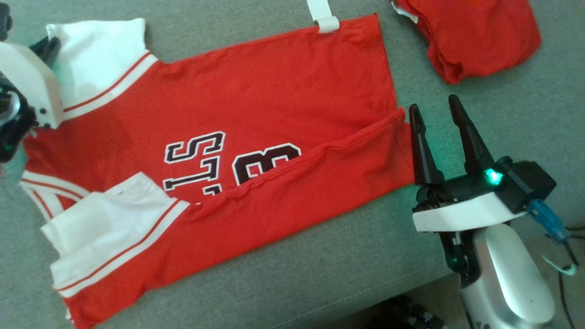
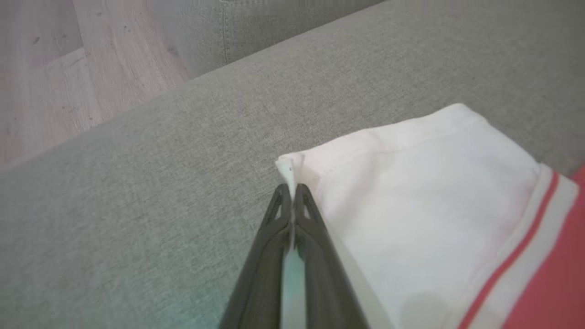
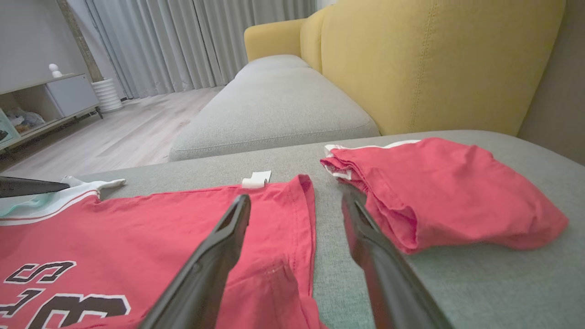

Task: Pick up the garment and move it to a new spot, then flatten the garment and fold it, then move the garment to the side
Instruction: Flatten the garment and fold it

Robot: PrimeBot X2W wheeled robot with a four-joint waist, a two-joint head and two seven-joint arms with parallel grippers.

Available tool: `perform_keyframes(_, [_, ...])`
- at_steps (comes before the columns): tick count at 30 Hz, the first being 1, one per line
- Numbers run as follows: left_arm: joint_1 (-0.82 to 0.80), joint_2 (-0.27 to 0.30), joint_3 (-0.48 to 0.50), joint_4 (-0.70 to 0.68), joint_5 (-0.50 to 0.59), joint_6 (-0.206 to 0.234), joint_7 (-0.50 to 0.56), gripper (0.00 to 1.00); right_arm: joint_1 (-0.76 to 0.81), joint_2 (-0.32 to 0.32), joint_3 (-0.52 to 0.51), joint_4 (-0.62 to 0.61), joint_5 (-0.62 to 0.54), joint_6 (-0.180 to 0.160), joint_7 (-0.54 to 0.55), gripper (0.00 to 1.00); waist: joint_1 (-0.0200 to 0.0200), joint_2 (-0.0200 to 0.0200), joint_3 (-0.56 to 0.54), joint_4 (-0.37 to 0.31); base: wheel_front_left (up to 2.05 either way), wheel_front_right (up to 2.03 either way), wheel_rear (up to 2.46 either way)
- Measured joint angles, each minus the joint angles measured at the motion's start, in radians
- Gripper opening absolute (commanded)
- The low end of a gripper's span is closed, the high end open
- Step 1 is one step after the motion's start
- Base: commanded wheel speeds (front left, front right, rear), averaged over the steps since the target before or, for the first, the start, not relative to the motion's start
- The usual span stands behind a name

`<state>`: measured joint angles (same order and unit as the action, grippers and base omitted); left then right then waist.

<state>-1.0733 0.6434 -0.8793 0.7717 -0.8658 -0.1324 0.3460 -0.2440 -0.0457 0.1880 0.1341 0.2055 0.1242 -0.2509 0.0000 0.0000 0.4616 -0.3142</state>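
Two hands: left hand point(image 2: 292, 188) pinched shut on a corner of the white sleeve point(image 2: 411, 192); right hand point(image 1: 434, 104) spread wide, holding nothing.
Garment point(image 1: 274, 87): red jersey, laid out across the middle of the grey sofa cushion point(image 1: 320, 274) in head view, collar end at 9 o'clock, hem at 3 o'clock.
Left hand place: 9 to 10 o'clock edge of head view, at the far sleeve tip.
Right hand place: 3 o'clock, just beside the hem; contact with cloth impossible to tell.
Fold flap point(image 1: 320, 178): long edge at 6 o'clock turned in over the lettering, near sleeve point(image 1: 105, 224) lying on top at 7 o'clock.
Other cloth: second red garment point(image 1: 480, 41) bunched at 1 o'clock, well apart; small white strip point(image 1: 324, 20) at 12 o'clock, touching the top edge.
Done, judged: relocating and flattening look finished; first lengthwise fold in.
Left, judged: far-side fold, probably starting from this sleeve grip; then crosswise fold; then shift to the side.
Risk: thin pinch on sleeve corner, could slip on lift.
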Motion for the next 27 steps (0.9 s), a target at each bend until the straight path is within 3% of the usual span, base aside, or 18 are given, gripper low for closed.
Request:
perform_keyframes(7, [0.009, -0.034, -0.026, 0.0, -0.016, 0.0, -0.167, 0.0, -0.014, 0.0, -0.047, 0.008, -0.064, 0.0, 0.014, 1.0, -0.0001, 0.0, -0.049, 0.05, 0.0, 0.0, 0.0])
perform_keyframes(14, [0.014, -0.078, -0.067, -0.064, -0.011, 0.0, -0.335, 0.0, -0.047, -0.001, -0.091, 0.011, -0.167, 0.0, 0.119, 1.0, -0.0001, 0.0, -0.106, 0.148, 0.0, 0.0, 0.0])
perform_keyframes(20, [0.085, -0.088, -0.105, -0.192, 0.015, 0.002, -0.433, 0.0, -0.176, -0.003, -0.165, 0.165, -0.21, 0.0, 0.316, 1.0, -0.0001, 0.0, -0.162, 0.265, 0.0, 0.0, 0.0])
perform_keyframes(27, [0.169, -0.071, -0.141, -0.395, 0.024, 0.054, -0.433, 0.0, -0.335, -0.059, -0.237, 0.405, -0.253, 0.0, 0.455, 1.0, -0.0002, 0.0, -0.2, 0.36, 0.0, 0.0, 0.0])
